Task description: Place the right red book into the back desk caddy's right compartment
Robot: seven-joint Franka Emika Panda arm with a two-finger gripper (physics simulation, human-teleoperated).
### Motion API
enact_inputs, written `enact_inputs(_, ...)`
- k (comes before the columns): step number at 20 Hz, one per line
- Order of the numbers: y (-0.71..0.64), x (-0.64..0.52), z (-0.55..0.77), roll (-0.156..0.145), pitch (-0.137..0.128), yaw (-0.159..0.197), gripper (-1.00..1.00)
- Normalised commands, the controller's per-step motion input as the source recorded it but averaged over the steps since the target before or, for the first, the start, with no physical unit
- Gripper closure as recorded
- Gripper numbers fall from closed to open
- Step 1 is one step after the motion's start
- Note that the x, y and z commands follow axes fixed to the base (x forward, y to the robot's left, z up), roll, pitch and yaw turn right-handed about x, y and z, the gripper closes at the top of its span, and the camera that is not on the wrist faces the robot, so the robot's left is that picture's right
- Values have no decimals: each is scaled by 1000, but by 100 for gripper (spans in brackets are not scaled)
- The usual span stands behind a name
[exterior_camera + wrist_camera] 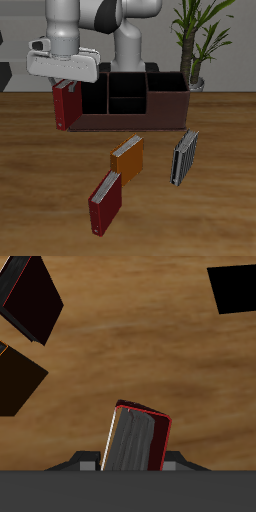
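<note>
The hand [66, 84] hangs at the end of the back desk caddy [135, 103] and holds the right red book [66, 106] upright, its fingers closed on the book's upper edge. The book is clear of the tabletop [40, 180], with its lower edge above the wood, and it sits just outside the caddy's end wall, beside the right compartment [96, 97] rather than within it. Whether the book touches that wall cannot be told from the exterior view.

In the wrist view the held book [137, 439] is seen end-on between the fingers, its grey page block framed by the red cover, with bare wood behind it.

The caddy is a long, low, dark-brown box standing at the back of the tabletop, its open top split by partitions into bays.

Nearer the front edge, three other books stand upright and well apart from the caddy: an orange book [128, 158], a second dark-red book [105, 202] nearest the front edge, and a grey book [185, 156] on the far side of the orange one. A potted plant [193, 45] stands behind the caddy's other end.
</note>
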Motion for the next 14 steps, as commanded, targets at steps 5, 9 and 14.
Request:
enact_inputs(5,513,-77,633,30,-38,13,100)
enact_inputs(9,206,-72,342,12,-23,19,100)
enact_inputs(14,314,-261,528,12,-43,14,100)
